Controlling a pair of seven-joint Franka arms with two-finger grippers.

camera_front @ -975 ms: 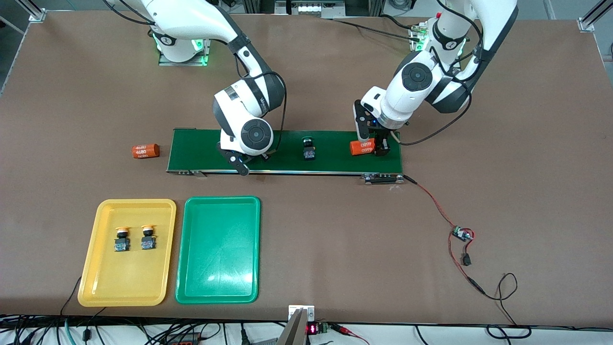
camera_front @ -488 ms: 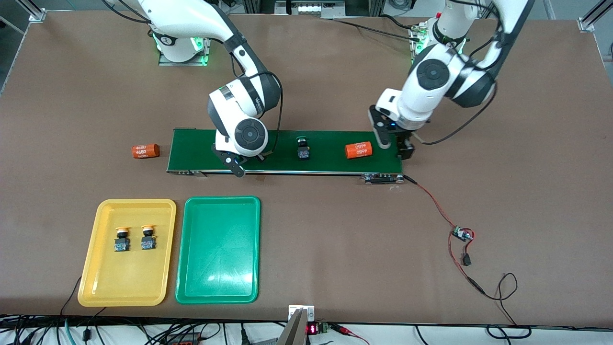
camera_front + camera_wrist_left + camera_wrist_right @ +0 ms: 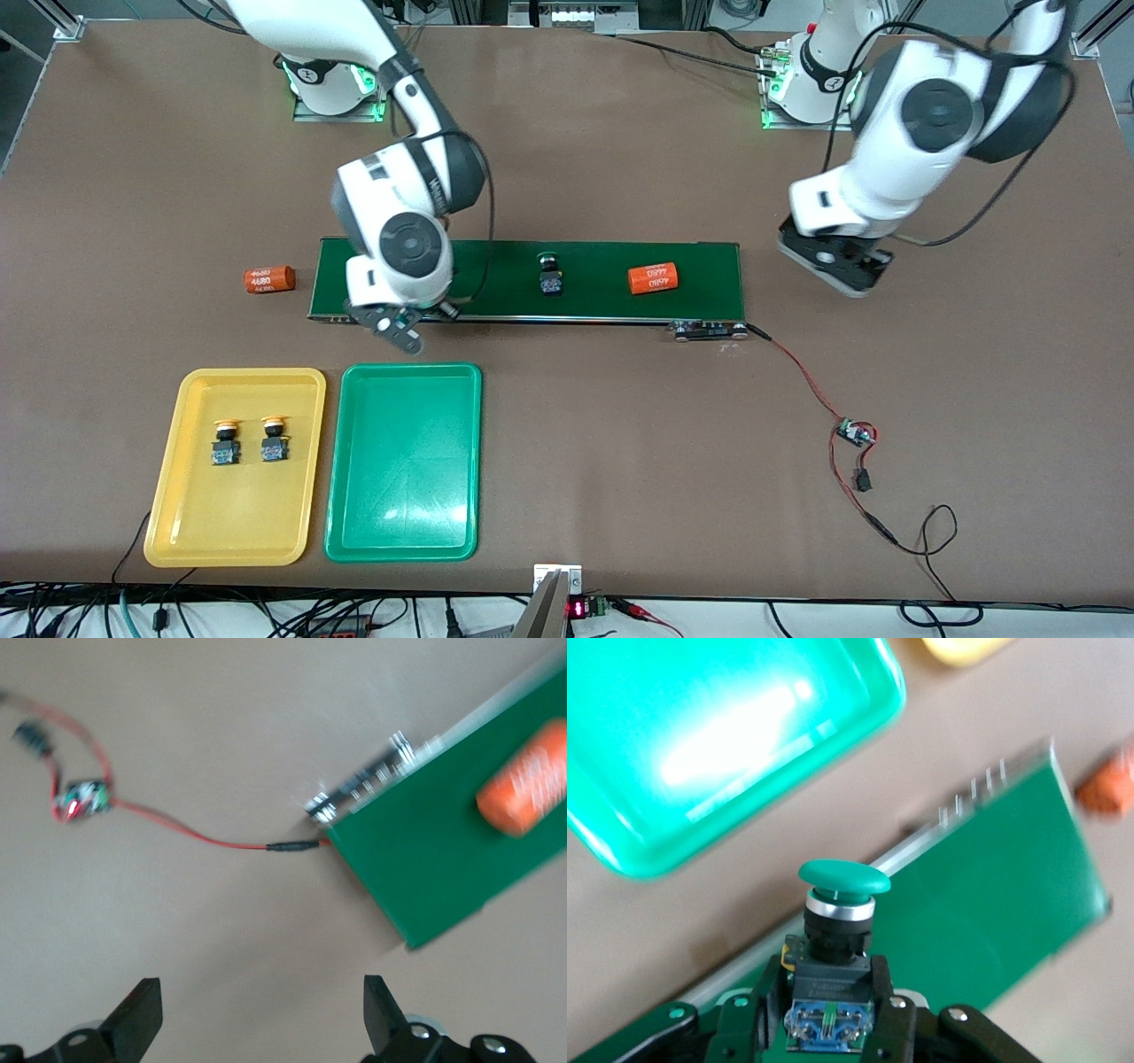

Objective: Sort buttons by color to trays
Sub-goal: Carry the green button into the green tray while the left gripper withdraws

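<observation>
The desk carries the belt across its middle, and nearer the front camera, toward my right arm's end, the two trays sit side by side: the yellow tray and, just beside it toward the desk's middle, the green tray. The yellow one already has two yellow buttons in it, standing apart from each other; the green one has none.

My right pincer hangs over the belt's near edge, at the belt's end by the trays. It is clamped on a green button, gripping the black-and-blue body with the green cap pointing away from my wrist. What matters for the next move is that the green tray lies just off the belt, toward the front camera from this pincer, with its long axis running away from the belt. I judge a short carry that way would put the button over it.

A second green button stands on the belt near its middle, and an orange cylinder lies farther along, toward my left arm's end. Another cylinder lies on the desk off the belt's end. My right arm is the nearer to that button.

My left pincer waits, spread wide and empty, over bare desk past the belt's other end.
</observation>
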